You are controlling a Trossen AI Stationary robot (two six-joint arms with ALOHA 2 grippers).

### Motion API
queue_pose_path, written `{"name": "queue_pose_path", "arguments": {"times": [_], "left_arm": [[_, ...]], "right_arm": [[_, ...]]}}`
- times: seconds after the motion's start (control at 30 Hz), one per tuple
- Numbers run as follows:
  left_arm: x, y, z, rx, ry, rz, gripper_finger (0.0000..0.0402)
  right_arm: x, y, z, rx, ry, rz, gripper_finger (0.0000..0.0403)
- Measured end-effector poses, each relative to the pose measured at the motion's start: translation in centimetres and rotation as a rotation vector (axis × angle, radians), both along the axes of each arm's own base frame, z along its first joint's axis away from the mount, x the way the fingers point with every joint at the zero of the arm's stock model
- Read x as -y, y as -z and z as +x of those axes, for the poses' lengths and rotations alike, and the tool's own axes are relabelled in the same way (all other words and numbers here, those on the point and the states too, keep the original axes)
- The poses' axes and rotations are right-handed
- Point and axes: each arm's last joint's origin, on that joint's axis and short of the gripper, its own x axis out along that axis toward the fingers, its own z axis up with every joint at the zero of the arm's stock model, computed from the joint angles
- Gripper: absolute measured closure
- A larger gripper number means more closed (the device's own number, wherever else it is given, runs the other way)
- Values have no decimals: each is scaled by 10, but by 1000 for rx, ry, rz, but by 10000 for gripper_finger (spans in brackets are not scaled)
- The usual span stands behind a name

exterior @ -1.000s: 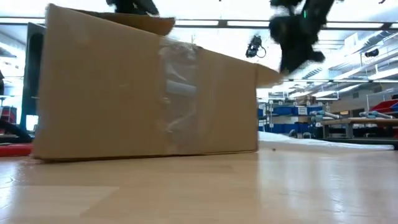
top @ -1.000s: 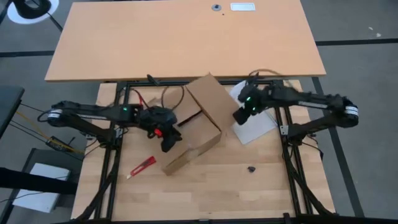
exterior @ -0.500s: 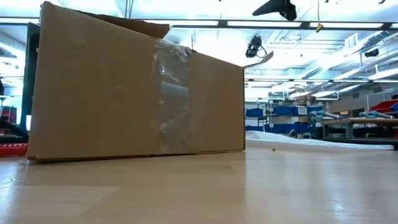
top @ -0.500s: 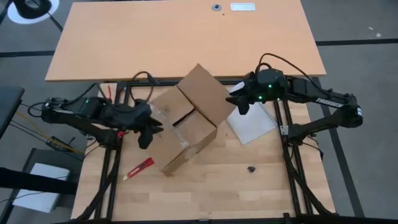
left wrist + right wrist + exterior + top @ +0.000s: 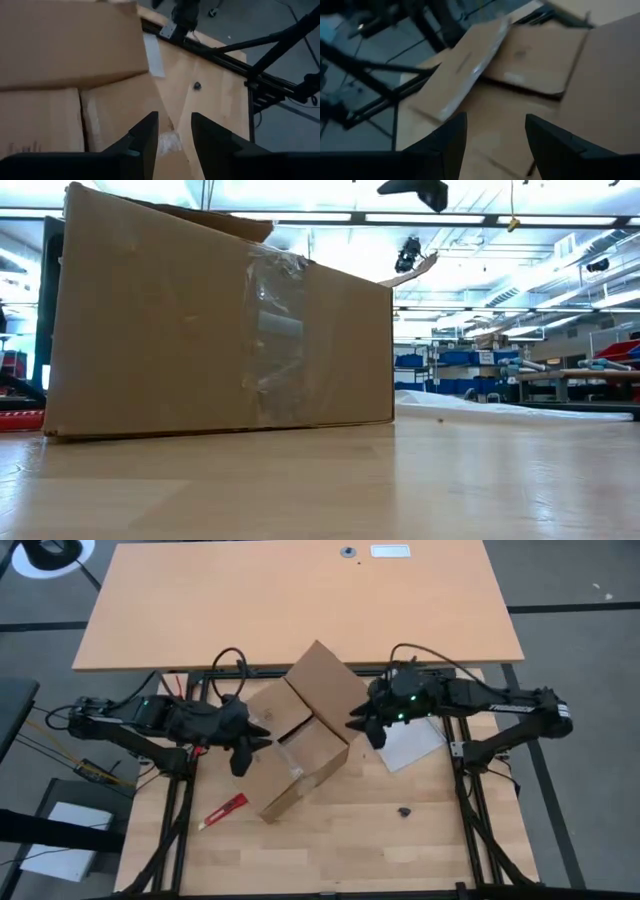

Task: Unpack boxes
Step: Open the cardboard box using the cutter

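Observation:
The brown cardboard box (image 5: 300,740) stands on its bottom at the middle of the wooden table, skewed, with its flaps spread open and clear tape (image 5: 275,330) on its near wall. My left gripper (image 5: 250,750) hovers open over the box's left flap (image 5: 115,105). My right gripper (image 5: 365,733) hovers open over the box's right side, looking down on the flaps (image 5: 530,60). Nothing is between either gripper's fingers. The inside of the box is hidden.
A red box cutter (image 5: 228,808) lies near the box's near-left corner. A white sheet (image 5: 412,740) lies at the right under my right arm, and a small dark bit (image 5: 404,810) lies in front of it. A larger desk (image 5: 300,600) stands beyond the far edge.
My left gripper has risen and drawn back from over the box toward the table's left edge. My right gripper has lifted off the box's right flap, then come back toward the box. The box has slid and turned slightly, and its flaps stand wider.

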Motion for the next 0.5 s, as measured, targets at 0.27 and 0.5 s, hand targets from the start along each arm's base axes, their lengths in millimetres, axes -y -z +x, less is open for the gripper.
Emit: {"name": "queue_pose_path", "arguments": {"times": [0.27,0.5], "left_arm": [[18,30,-18,-253,18,-165,273],[48,71,-28,-429,32,-245,273]], "right_arm": [[-11,30,34,-96,-73,-28,200],[-13,53,58,-150,-79,-25,202]]}}
